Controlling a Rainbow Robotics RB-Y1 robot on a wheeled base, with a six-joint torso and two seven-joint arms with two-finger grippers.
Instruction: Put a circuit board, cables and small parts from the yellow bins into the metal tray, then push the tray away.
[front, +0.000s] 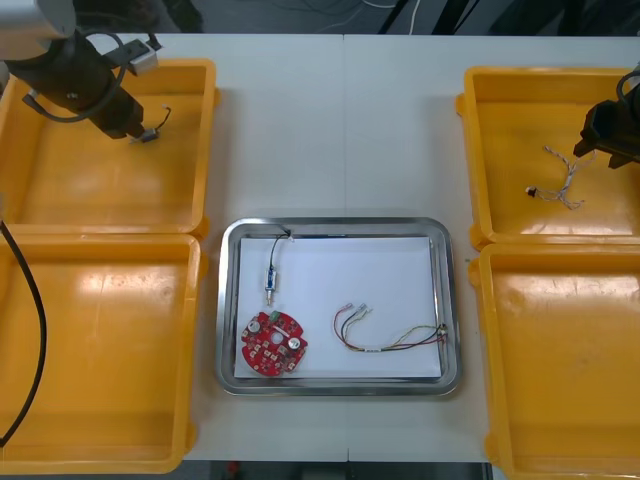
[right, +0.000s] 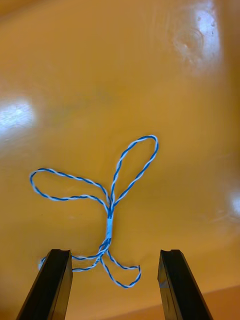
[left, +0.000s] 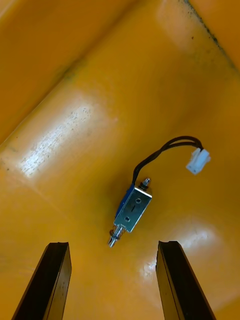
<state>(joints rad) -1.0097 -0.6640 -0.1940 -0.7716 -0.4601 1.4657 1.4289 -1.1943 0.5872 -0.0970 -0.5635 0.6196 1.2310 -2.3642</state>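
In the far left yellow bin (front: 60, 180) my left gripper (front: 132, 128) hovers open over a small metal part (left: 131, 210) with a black cable and white plug; the part lies just beyond and between my fingers (left: 50, 280). In the far right yellow bin (front: 500, 180), my right gripper (front: 605, 140) is open above a twisted blue and white cable (right: 107, 210), whose near loops lie between my fingers (right: 175, 285). The metal tray (front: 338, 228), white inside, holds a round red circuit board (front: 273, 343), a small metal part on a black cable (front: 272, 280) and a red and yellow cable (front: 385, 335).
Two more yellow bins stand near me, one at the left (front: 90, 440) and one at the right (front: 560, 420), both bare inside. Bare light table (front: 340, 130) lies beyond the tray, between the far bins.
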